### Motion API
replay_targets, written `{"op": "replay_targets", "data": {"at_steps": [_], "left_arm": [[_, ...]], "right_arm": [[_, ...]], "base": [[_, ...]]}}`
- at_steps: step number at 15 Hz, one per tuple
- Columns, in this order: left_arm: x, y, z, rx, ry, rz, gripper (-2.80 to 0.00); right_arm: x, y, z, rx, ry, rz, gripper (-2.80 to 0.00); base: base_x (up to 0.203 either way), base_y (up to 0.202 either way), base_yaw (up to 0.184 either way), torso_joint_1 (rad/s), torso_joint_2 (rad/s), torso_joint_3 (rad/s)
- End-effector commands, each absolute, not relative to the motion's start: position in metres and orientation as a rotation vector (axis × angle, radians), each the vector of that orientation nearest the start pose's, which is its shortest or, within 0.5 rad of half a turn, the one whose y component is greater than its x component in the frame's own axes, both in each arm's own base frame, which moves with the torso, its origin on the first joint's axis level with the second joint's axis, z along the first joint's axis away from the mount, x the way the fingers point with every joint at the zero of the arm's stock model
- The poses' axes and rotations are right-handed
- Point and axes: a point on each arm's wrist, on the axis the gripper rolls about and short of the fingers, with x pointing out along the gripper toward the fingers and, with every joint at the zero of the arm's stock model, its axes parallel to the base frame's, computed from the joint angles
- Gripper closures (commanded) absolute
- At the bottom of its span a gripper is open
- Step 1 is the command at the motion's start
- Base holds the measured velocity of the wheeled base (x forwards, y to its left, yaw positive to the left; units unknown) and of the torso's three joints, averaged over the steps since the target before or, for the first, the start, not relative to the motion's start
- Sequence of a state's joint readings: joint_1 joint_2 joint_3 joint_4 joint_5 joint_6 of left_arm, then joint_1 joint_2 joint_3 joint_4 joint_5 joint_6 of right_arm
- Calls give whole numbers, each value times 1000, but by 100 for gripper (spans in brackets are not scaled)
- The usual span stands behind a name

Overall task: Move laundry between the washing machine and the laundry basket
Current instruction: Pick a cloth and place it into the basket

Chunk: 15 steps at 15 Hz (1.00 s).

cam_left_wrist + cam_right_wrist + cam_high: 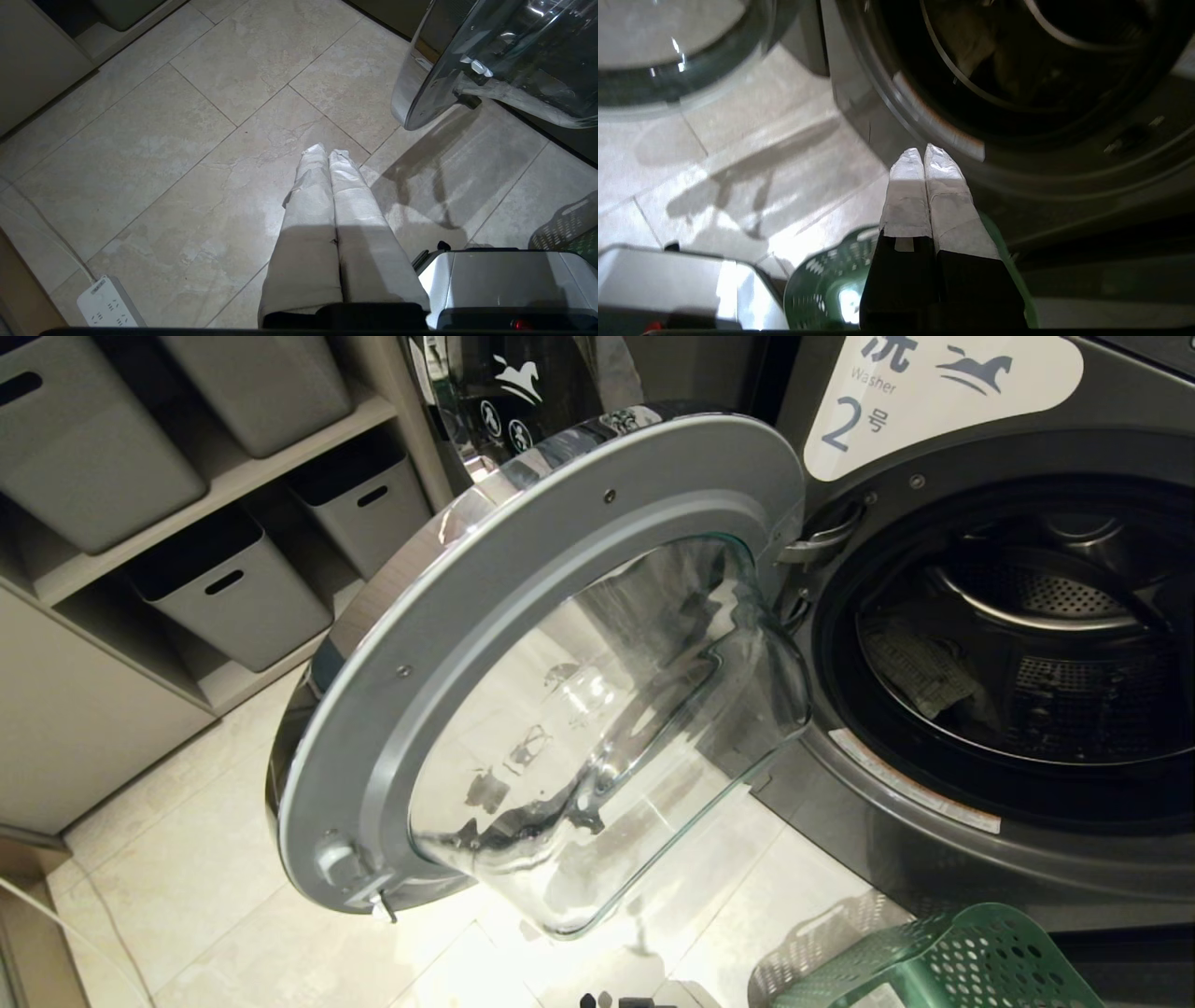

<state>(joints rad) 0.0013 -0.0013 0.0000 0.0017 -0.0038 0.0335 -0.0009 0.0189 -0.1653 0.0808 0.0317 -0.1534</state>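
- We face the washing machine [934,859], the one whose white label [934,401] carries a 2, and its round door [523,663] is swung wide open toward our left
- Inside the drum [1046,644] we see the laundry [920,667], a pale patterned cloth lying at the drum's left side; a darker piece seems to lie under it, though we cannot tell for sure
- The laundry basket [962,961], green and perforated, stands on the tiled floor [205,896] just in front of the machine, below the opening
- Our left gripper [327,151] hangs over bare tiles, jaws pressed together with nothing between them
- Our right gripper [923,151] is above the basket's rim, pointing toward the machine's front below the opening, jaws likewise together and holding nothing
- Grey storage bins [233,588] sit on shelves at our left, and a white power strip [107,305] lies on the floor
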Motion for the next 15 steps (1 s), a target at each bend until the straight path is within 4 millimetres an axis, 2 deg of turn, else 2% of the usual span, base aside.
{"op": "replay_targets", "data": {"at_steps": [1,2,3,4,6,9,11,15], "left_arm": [[-23,0,75,43,3,-5,0],[-23,0,75,43,3,-6,0],[-23,0,75,43,3,-6,0],[-23,0,75,41,3,-5,0],[-23,0,75,37,3,-5,0],[-23,0,75,34,2,-2,0],[-23,0,75,32,2,-2,0],[-23,0,75,32,0,-2,0]], "right_arm": [[-50,1,162,-152,-110,25,0],[-53,1,189,-138,-81,36,0],[-47,1,210,-118,2,68,0],[-38,2,226,-98,84,124,0],[-14,5,244,-92,218,247,0],[19,8,247,-192,348,404,0],[29,9,231,-222,422,467,0],[59,13,222,-237,553,547,0]], "base": [[0,0,0,0,0,0],[0,0,0,0,0,0],[0,0,0,0,0,0],[0,0,0,0,0,0],[0,0,0,0,0,0],[0,0,0,0,0,0],[0,0,0,0,0,0],[0,0,0,0,0,0]]}}
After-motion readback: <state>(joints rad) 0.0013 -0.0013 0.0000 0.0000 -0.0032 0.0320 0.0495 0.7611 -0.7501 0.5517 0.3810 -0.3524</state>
